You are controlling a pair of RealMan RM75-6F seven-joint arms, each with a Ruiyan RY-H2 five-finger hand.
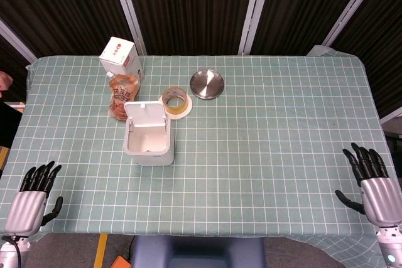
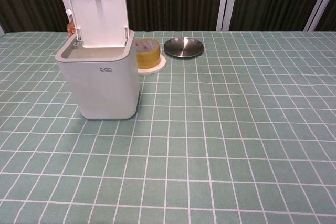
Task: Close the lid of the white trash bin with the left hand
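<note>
White trash bin (image 2: 105, 85), upright lid (image 2: 98, 15), interior visible.

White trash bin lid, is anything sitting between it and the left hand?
Nothing visible. The left hand hovers at the table's near left corner, and only bare tablecloth lies between it and the white trash bin, whose lid stands open.

1 white trash bin (image 1: 149, 144), 1 tape roll (image 1: 176, 100), 1 steel dish (image 1: 208, 84), 1 carton (image 1: 120, 57), perhaps 1 snack packet (image 1: 121, 93), 2 hands (image 1: 29, 202)

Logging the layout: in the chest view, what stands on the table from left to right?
White plastic trash bin with its lid raised, roll of yellowish tape on a white disc, round shiny metal dish.
</note>
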